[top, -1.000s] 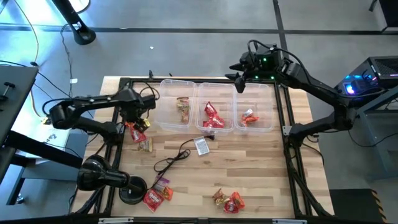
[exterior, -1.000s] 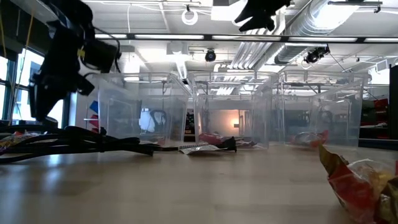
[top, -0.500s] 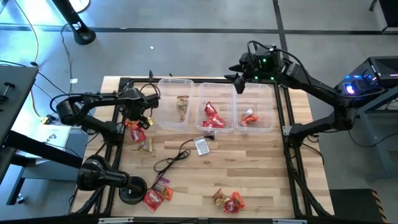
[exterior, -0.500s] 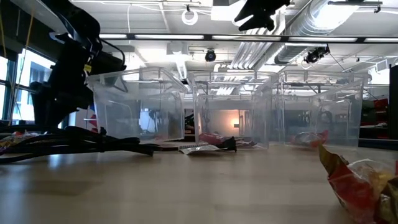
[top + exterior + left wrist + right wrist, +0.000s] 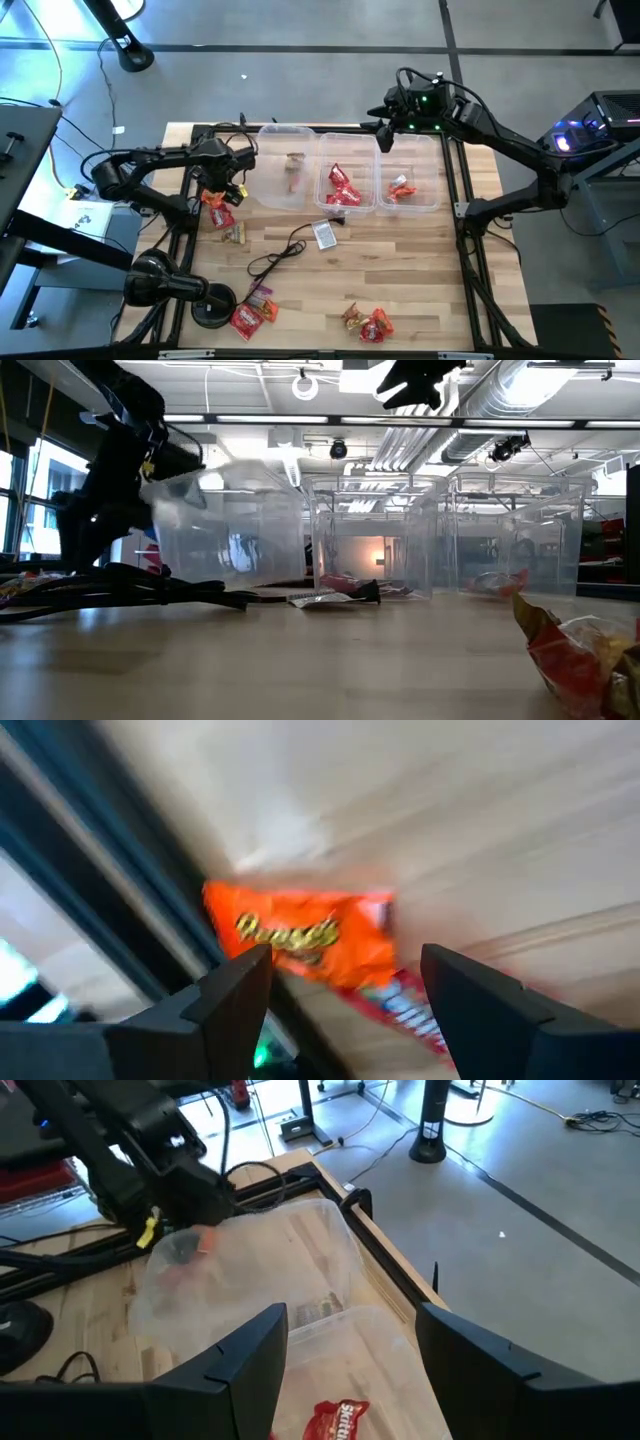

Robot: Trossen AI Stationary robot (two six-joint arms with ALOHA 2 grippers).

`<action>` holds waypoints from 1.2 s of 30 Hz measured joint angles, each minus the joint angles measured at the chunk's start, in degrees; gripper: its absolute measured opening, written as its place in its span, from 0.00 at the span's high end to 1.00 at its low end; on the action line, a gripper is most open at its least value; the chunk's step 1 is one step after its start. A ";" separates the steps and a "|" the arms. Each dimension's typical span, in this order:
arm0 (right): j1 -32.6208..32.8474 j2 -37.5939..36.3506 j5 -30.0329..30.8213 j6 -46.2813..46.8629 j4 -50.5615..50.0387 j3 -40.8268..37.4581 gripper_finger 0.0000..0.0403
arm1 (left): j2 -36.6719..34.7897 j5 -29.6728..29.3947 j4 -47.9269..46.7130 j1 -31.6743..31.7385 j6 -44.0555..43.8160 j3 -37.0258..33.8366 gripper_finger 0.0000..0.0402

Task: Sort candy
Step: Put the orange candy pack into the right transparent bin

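Red and orange candy [image 5: 216,208] and a brown piece [image 5: 233,233] lie on the table's left. More candy lies near the front edge [image 5: 250,312] [image 5: 366,322]. Three clear bins hold candy: brown in the left bin [image 5: 270,190], red in the middle bin [image 5: 340,187], red in the right bin [image 5: 400,188]. My left gripper [image 5: 345,965] is open above an orange packet [image 5: 300,935], right beside the left bin, which shows tipped and blurred [image 5: 225,520]. My right gripper [image 5: 350,1340] is open and high above the bins' far edge [image 5: 383,135]. My left gripper stands against the left side of the left bin [image 5: 175,1250], whose left side is raised off the table. Whether a finger or the wrist body touches the bin, I cannot tell. Its fingers hold nothing.
A grey tag [image 5: 325,233] with a black cable [image 5: 275,258] lies in front of the bins. A black frame rail [image 5: 190,225] runs along the table's left side, close to the left gripper. Bare wood lies between the bins and the front candy.
My left gripper has shifted slightly toward the left bin and the far edge. The left bin has tipped, its left side rising off the table, and the brown candy in it has slid toward the far side. The right arm has kept still.
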 joint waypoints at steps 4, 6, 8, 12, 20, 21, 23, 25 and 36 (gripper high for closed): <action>0.00 0.00 0.00 -0.10 0.02 0.00 0.47 | -4.00 -0.45 -0.48 -0.08 0.46 3.45 0.38; 0.00 0.00 0.00 -0.11 0.00 0.00 0.47 | -5.43 -4.24 -2.84 0.22 -0.52 4.88 0.38; 0.00 0.00 0.00 -0.13 0.00 0.00 0.47 | -5.96 -10.30 -6.19 1.23 -1.86 5.31 0.38; 0.00 0.00 0.00 -0.17 0.00 0.00 0.47 | -5.41 -11.47 -8.66 5.99 -3.28 5.07 0.39; 0.00 0.00 0.00 -0.66 -0.07 0.00 0.47 | 0.41 -7.87 -1.31 10.25 3.40 0.80 0.41; 0.00 0.00 0.00 -0.66 -0.19 0.00 0.47 | 1.60 -7.86 -0.80 10.39 4.36 0.38 0.41; 0.00 0.00 0.00 -0.66 -0.33 0.02 0.47 | 3.97 -7.73 -0.41 10.49 5.99 -0.40 0.41; 0.00 0.00 0.00 -0.66 -0.33 0.02 0.47 | 6.22 -6.52 -0.08 10.47 7.53 -0.85 0.41; 0.00 0.00 0.00 -0.63 -0.32 0.02 0.47 | 9.88 2.89 2.48 10.45 12.25 -0.86 0.41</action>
